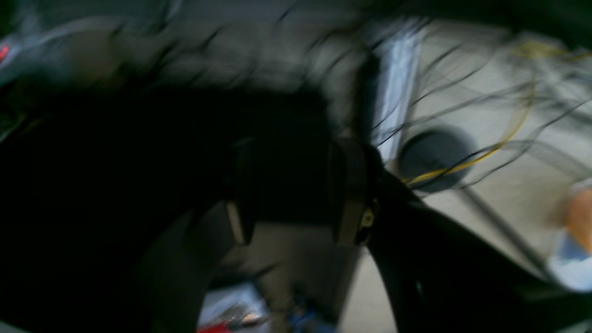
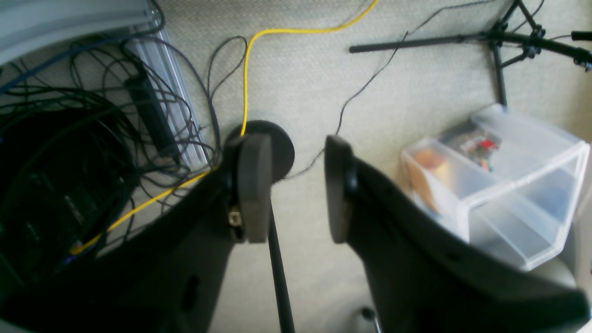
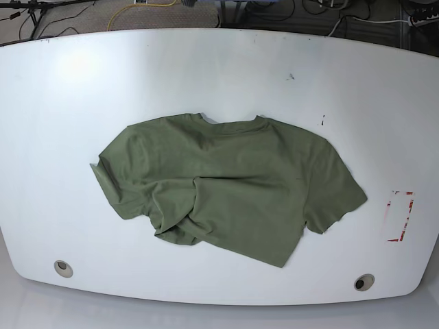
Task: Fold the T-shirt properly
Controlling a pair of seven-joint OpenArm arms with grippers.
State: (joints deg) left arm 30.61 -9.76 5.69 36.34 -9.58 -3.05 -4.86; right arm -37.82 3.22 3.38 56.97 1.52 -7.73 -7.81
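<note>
The T-shirt (image 3: 226, 188) is spread on the table (image 3: 62, 103), near its middle, with the neck toward the far edge and the hem toward the near edge. A marked rectangle (image 3: 400, 216) lies on the table to the right of the T-shirt, apart from it. In the right wrist view, the right gripper (image 2: 291, 185) is seen above the floor, with a cable tangle (image 2: 92, 115) to its left, a bin (image 2: 499, 185) to its right and a stand (image 2: 499, 41) behind the bin.
</note>
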